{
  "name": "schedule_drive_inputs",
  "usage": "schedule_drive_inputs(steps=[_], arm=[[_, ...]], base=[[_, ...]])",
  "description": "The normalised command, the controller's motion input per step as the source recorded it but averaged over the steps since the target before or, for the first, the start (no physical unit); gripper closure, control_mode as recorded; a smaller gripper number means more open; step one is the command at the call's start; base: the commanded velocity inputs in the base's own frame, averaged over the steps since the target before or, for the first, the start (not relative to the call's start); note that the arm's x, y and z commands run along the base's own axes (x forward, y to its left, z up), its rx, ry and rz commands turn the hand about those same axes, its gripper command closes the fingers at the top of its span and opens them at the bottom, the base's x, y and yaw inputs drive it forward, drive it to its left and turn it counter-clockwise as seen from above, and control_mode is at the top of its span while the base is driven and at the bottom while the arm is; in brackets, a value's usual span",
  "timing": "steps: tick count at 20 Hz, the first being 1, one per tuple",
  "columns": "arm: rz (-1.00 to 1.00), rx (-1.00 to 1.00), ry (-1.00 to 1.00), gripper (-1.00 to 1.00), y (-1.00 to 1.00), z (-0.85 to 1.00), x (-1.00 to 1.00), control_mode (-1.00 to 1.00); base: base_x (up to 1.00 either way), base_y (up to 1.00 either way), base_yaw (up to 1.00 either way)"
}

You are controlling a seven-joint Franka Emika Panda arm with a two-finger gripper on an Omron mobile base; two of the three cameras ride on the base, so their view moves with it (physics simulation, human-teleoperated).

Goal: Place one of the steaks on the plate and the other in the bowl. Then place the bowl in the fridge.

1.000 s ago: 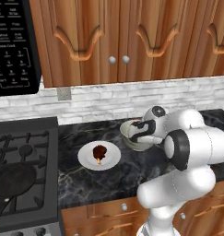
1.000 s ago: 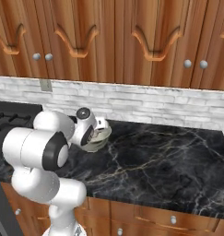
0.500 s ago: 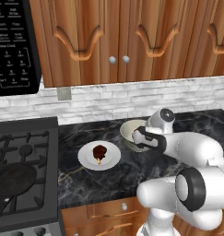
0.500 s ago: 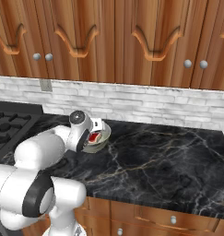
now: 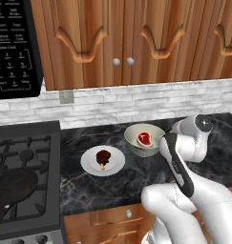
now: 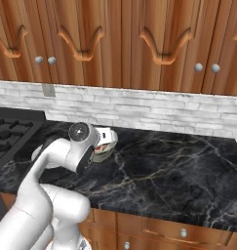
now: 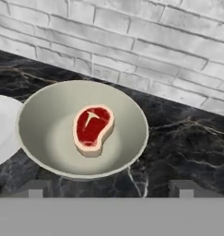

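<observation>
Going left to right: dark steak (image 5: pixel 103 157) already on the plate (image 5: pixel 90 166), then the bowl (image 5: pixel 133 137) just right of it with the red steak (image 7: pixel 91 126) inside. Gripper (image 7: pixel 109 188) wide open, holding nothing, hanging right over the bowl's near rim. Bowl dead ahead and below. Probably just needs a grip on the rim before the fridge trip.

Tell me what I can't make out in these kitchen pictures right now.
- Bowl, right base view: the arm's wrist covers most of it, so only part of the red steak shows there.
- Plate, hand view: cut off by the left edge, with just a speck of the dark steak showing.
- Frying pan, left base view: its handle runs off the left edge.
</observation>
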Motion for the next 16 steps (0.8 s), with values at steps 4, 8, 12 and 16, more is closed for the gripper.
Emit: schedule_drive_inputs(steps=[4, 8, 12, 16], arm=[[0.0, 0.0, -0.2, -1.0, -0.41, 0.38, -1.0, -1.0], [0.01, 0.0, -0.14, -1.0, -0.06, 0.24, -0.99, -1.0], [0.01, -0.01, -0.01, -1.0, 0.0, 0.09, -0.61, -1.0], [0.0, -0.07, 0.0, -1.0, 0.04, 0.06, -0.57, -1.0]], base=[[0.0, 0.0, 0.0], [0.0, 0.0, 0.0], [0.0, 0.0, 0.0], [0.0, 0.0, 0.0]])
